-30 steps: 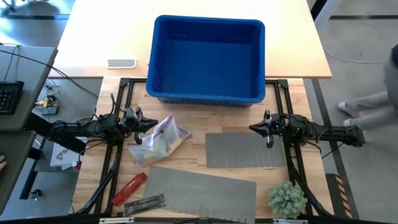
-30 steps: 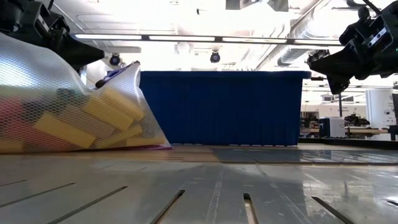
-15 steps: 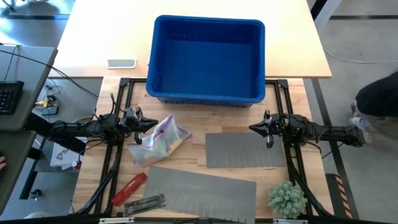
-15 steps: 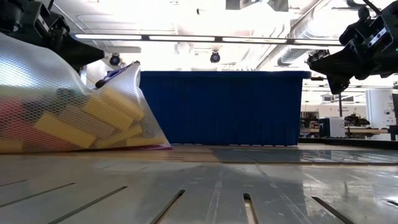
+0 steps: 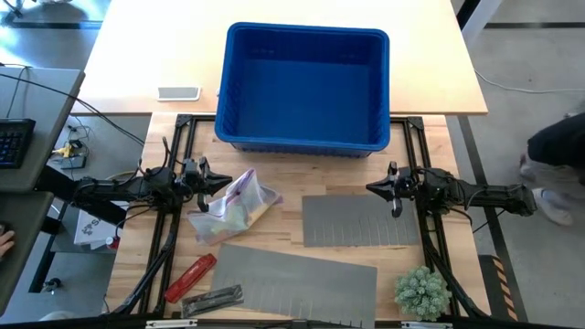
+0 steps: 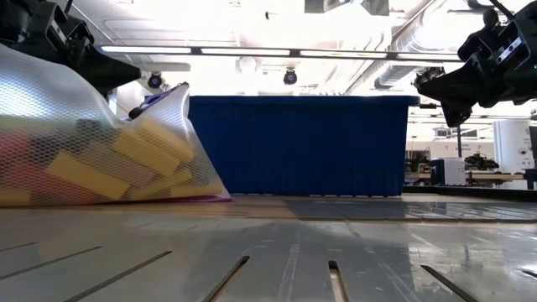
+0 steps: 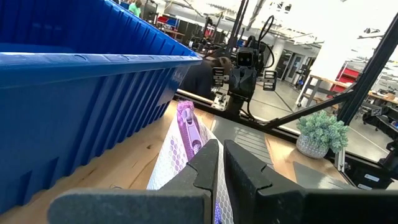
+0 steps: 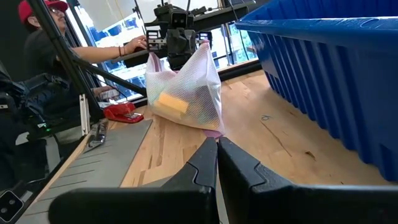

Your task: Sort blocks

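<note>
Left of centre on the wooden tabletop [image 5: 283, 174] lies a clear mesh bag [image 5: 233, 206] with a purple zipper [image 7: 188, 127], and the blocks [image 6: 126, 159] are packed inside it, yellow and tan bars showing through the netting in the low view. The bag sits in front of a large blue bin [image 5: 306, 87], near it but not touching.

The left pincer [image 5: 222, 182] is at the bag's upper edge, its two dark fingers [image 7: 205, 171] pressed together with almost no gap; the left wrist view shows the zipper end of the bag just past the fingertips, but whether any netting is pinched between them cannot be told. The right pincer [image 5: 373, 188] hovers above the tabletop on the other side, well apart from the bag, its fingers [image 8: 202, 163] closed on nothing and pointed toward the bag.

Two flat grey mats lie on the tabletop: one [image 5: 358, 221] below the right pincer, the other [image 5: 297, 279] nearer the front edge. A red stapler [image 5: 189, 277] rests beside the front mat, with a metallic object [image 5: 212, 299] just next to it. A small green potted plant [image 5: 421, 291] stands near the right front corner. In the right wrist view a person [image 8: 53, 37] in a red cap is behind the table.
</note>
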